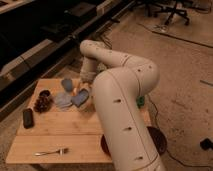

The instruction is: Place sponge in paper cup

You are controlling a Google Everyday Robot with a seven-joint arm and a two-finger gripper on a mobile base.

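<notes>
The sponge [80, 98] is a blue-grey pad lying tilted near the middle of the wooden table [75, 132]. A pale bit at its upper left edge [78, 91] may be the paper cup's rim; the rest of the cup is hidden by the sponge and the arm. My gripper [85, 86] is at the end of the white arm, just above and behind the sponge, and its tip is mostly hidden by the wrist. I cannot tell whether it holds the sponge.
A blue-grey cup [66, 84] stands behind a pale round disc [62, 100]. A small dark bowl [45, 93] and a dark red cluster [42, 103] sit at the left. A black object [28, 117] and a fork [50, 151] lie nearer. A green item [141, 101] is beyond the arm.
</notes>
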